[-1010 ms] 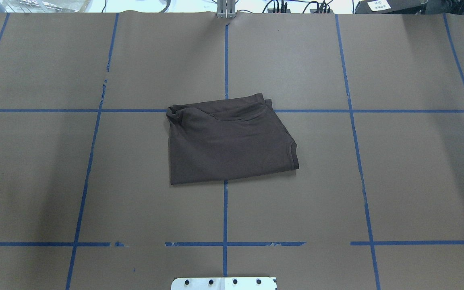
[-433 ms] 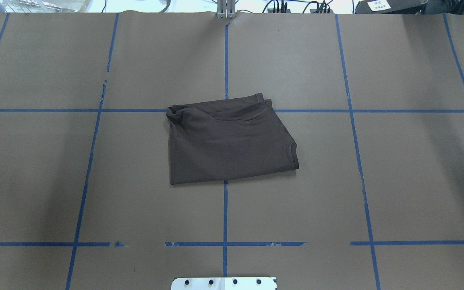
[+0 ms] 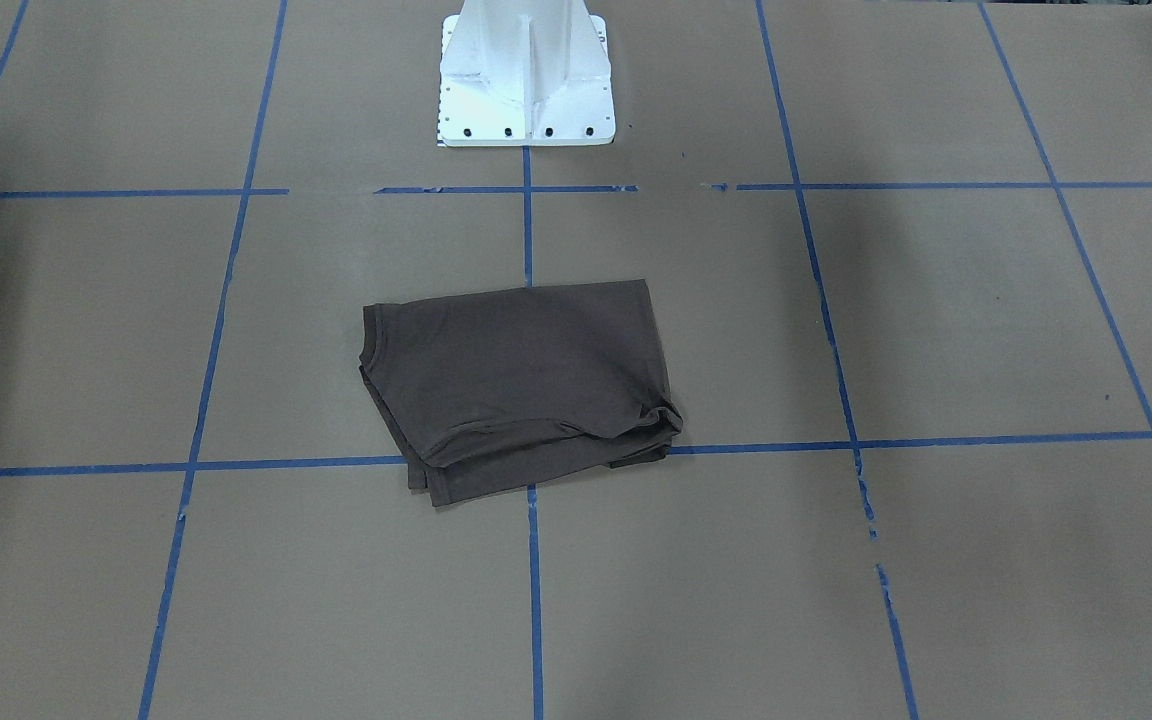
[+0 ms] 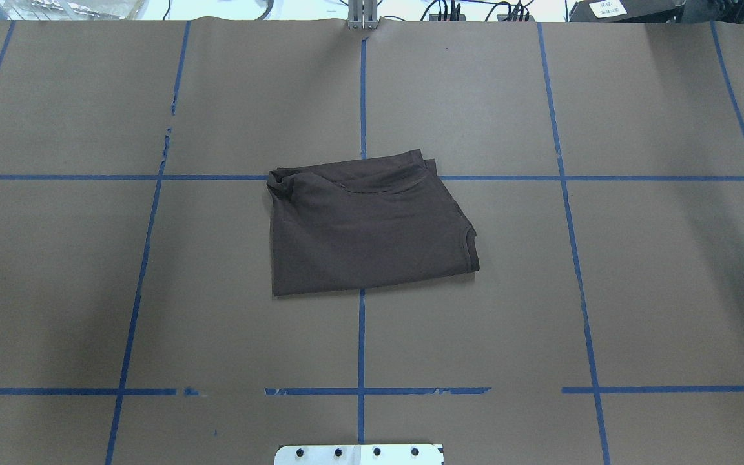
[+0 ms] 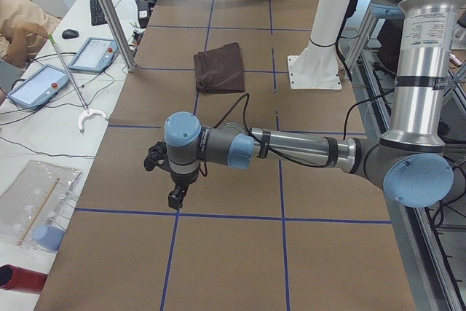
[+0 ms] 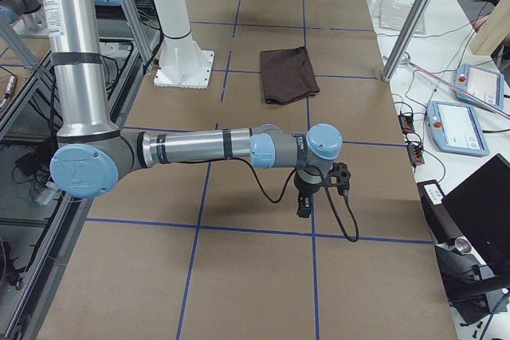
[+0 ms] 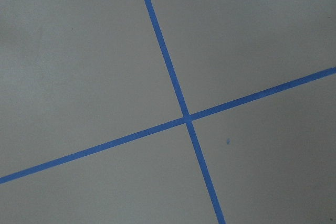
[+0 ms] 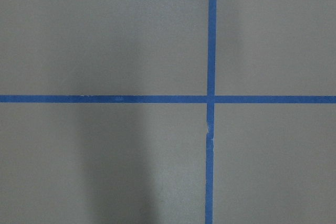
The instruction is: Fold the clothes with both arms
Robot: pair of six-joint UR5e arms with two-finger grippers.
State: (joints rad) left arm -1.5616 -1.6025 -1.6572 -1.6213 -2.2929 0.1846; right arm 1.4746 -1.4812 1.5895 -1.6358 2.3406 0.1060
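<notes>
The dark brown T-shirt [image 4: 365,226] lies folded into a rough rectangle at the table's middle, on the centre blue tape line. It also shows in the front-facing view [image 3: 516,385] and in both side views [image 5: 218,67] [image 6: 288,73]. Its logo and neck tags are hidden. My left gripper [image 5: 175,198] hangs over bare table far to the left of the shirt. My right gripper [image 6: 304,209] hangs over bare table far to the right. Both show only in the side views, so I cannot tell whether they are open or shut. Both wrist views show only brown paper and blue tape.
The white base pedestal [image 3: 526,80] stands at the robot's edge of the table. Blue tape lines [image 4: 361,342] grid the brown paper. Tablets [image 5: 95,52] and a metal post [image 5: 109,12] stand along the operators' side, where a person's arm [image 5: 18,23] shows.
</notes>
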